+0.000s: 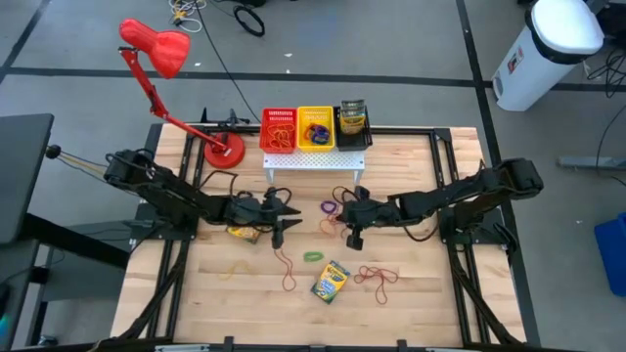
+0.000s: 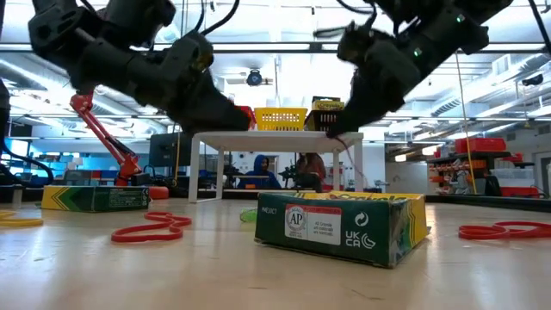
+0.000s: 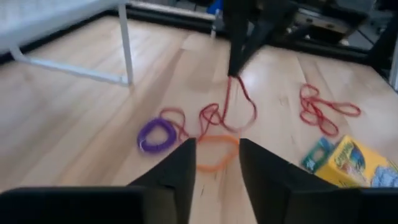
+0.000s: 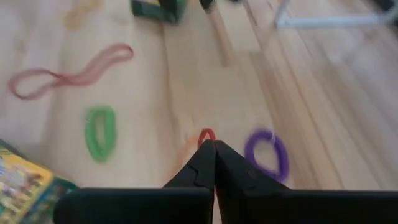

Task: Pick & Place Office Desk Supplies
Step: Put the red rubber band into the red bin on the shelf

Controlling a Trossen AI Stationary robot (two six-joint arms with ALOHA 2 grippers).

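My right gripper [image 1: 348, 231] hangs over the table's middle, shut on a red rubber band [image 3: 231, 106]. My left gripper [image 3: 217, 163] faces it from the left, open and holding nothing, just short of an orange band [image 3: 214, 154] and a purple band [image 3: 155, 134]. One crayon box [image 1: 331, 282] lies flat near the near edge. A second crayon box [image 1: 245, 233] lies beneath my left arm. Loose on the wood are a green band [image 1: 313, 256], a yellow band [image 1: 235, 269] and two red bands [image 1: 377, 279] [image 1: 286, 269]. My right gripper pinches the red rubber band's upper end [image 3: 234, 78] between its two fingertips, coming from above and pointing down. The band hangs slack below the fingers as a long loop, and its lower loops [image 3: 211, 118] lie on the table beside the orange band.
The white perforated rack [image 1: 315, 159] stands at the far edge and carries a red bin [image 1: 279, 129], a yellow bin [image 1: 316, 127] and a black bin [image 1: 352, 122]. The red desk lamp's base [image 1: 225, 152] sits left of it. Bare wood lies toward the near corners.
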